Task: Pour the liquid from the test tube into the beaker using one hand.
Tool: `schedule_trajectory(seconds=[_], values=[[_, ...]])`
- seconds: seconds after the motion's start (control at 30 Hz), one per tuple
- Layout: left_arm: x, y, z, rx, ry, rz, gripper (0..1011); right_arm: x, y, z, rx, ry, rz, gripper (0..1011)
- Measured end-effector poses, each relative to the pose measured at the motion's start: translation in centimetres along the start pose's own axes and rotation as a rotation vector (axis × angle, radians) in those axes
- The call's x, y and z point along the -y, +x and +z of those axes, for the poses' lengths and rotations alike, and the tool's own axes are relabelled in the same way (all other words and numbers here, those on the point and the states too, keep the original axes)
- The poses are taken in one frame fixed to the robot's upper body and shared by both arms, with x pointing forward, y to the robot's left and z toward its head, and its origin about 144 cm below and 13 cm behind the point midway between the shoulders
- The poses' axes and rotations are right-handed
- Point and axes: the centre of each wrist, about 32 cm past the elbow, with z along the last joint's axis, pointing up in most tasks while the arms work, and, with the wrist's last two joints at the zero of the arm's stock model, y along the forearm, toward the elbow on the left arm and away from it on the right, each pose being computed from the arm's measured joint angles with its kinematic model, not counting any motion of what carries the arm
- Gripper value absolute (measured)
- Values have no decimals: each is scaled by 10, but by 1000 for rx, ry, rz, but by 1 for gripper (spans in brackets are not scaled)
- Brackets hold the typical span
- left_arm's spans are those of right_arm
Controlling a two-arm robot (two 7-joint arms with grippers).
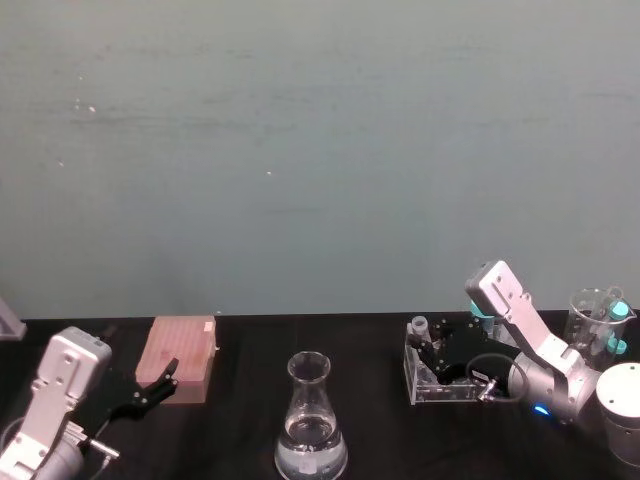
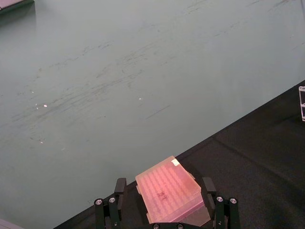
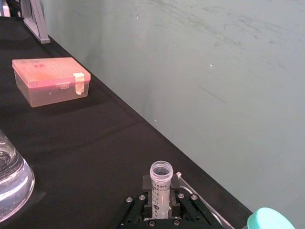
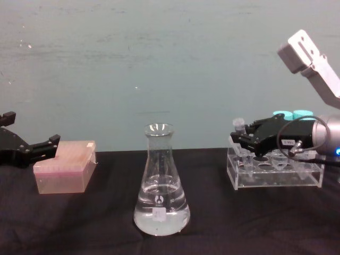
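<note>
Clear plastic and upright, the test tube point(image 3: 161, 187) stands pinched between the two black fingers of the right gripper point(image 4: 245, 139). Its open rim pokes up just above the fingertips and its long axis runs vertical, crosswise to the fingers. The fingers sit level with the top of the acrylic rack point(image 4: 276, 172), and I cannot tell whether the conical tip below them is clear of its hole. Nor can I tell how much liquid the tube carries.

What the next move turns on is the beaker point(image 4: 161, 183). From the closed fingers it lies off to the robot's left, well apart across bare black table point(image 1: 380, 440) and somewhat nearer the robot's body. In the chest view its narrow mouth stands about level with the tube's rim, and a pool of clear liquid point(image 4: 161, 218) sits in its wide base. Reaching it likely calls for a lift straight up out of the rack, a carry leftward, and then tipping the tube's rim toward that small opening. The mouth is narrow, so a rim set slightly off would spill.

The left gripper point(image 1: 165, 381) hangs idle on the beaker's far side, fingers spread, beside the pink box point(image 4: 64, 166). The right gripper looks the nearer of the two and has the tube.
</note>
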Motion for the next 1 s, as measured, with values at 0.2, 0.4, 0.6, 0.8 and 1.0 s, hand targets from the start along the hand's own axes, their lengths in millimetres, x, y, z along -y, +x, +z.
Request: schedule_trajectory(seconds=[0.2,0.4,0.6,0.8,1.0], values=[[0,0,0,0,0,0,1000,4,1,7,1,23,-6,199],[0,0,0,0,0,0,1000,11,4,18,2,65,-14,199],[0,0,0,0,0,0,1000,18,6,32,-2,118,-22,199],[0,0,0,0,0,0,1000,25,7,43,14,164,-28,199],[0,0,0,0,0,0,1000,27,3,47,89,201,-47,199]])
